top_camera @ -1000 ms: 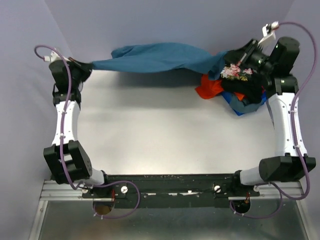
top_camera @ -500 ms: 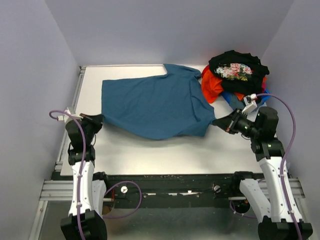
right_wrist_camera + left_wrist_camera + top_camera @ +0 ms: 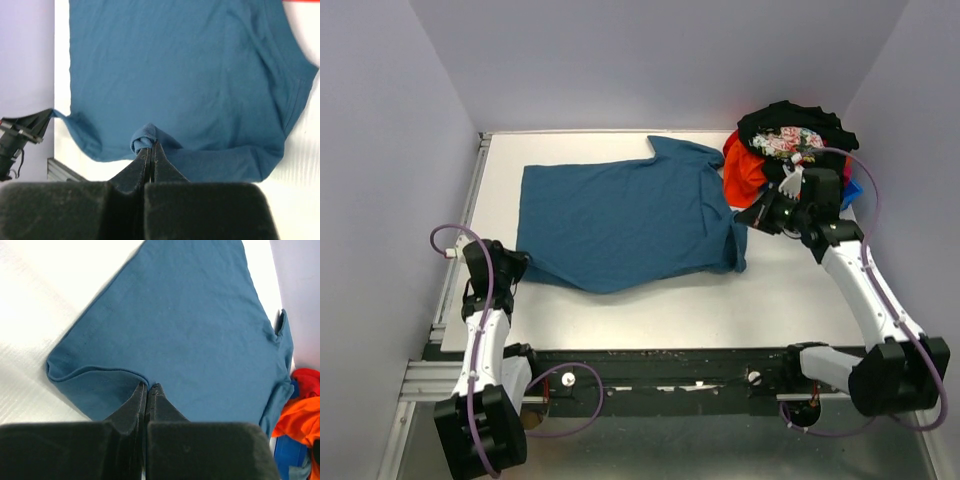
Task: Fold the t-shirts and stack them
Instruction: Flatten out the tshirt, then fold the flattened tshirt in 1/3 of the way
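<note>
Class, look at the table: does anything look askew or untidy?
The teal shirt is not flat: the left end effector pinches its near-left corner into a point, and cloth bunches at the right end effector. The other shirts lie in a crumpled heap, far right.

A robot lab cell: plain lavender walls (image 3: 380, 150) enclose a white table (image 3: 650, 300) with an aluminium rail (image 3: 420, 380).

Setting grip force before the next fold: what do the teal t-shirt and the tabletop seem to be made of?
Teal t-shirt: likely soft knit jersey, cotton-like, matte; it lies in shallow wrinkles and its hem rolls over. Fibre cannot be confirmed. Tabletop: white, hard-looking sheet, perhaps laminate or plastic, faintly textured with glare in the left wrist view.
</note>
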Controlling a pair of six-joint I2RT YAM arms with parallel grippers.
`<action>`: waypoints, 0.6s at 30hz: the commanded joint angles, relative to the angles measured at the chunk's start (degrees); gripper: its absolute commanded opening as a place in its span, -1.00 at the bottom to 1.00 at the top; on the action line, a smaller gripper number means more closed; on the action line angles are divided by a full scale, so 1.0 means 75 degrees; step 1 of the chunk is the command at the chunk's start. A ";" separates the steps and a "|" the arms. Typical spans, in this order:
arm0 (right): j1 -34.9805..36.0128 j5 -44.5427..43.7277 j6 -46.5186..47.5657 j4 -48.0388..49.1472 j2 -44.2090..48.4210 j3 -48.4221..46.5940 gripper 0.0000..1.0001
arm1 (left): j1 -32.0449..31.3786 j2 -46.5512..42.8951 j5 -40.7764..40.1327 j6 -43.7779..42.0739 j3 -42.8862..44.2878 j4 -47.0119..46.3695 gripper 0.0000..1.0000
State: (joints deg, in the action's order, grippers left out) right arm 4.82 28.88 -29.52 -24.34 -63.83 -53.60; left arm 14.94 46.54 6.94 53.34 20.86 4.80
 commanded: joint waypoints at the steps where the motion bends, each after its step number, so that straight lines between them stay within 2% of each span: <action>1: 0.0131 -0.0803 0.0080 0.0421 -0.0931 -0.0808 -0.99 | 0.0012 0.0367 -0.0573 0.0422 0.0288 -0.0592 -1.00; 8: 0.0213 -0.0910 0.0361 0.0000 -0.2807 -0.2542 -0.99 | -0.0011 0.1750 -0.0714 0.0563 0.0933 -0.1283 -1.00; 18: 0.0353 -0.1144 0.0771 -0.0610 -0.4542 -0.4324 -0.99 | 0.0000 0.2617 -0.1183 0.0985 0.1238 -0.1940 -1.00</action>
State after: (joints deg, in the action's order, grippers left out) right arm 6.81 22.11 -25.76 -26.15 -93.91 -81.69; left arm 14.94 64.01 1.28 58.81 28.14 -5.52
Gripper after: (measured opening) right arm 0.013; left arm 0.032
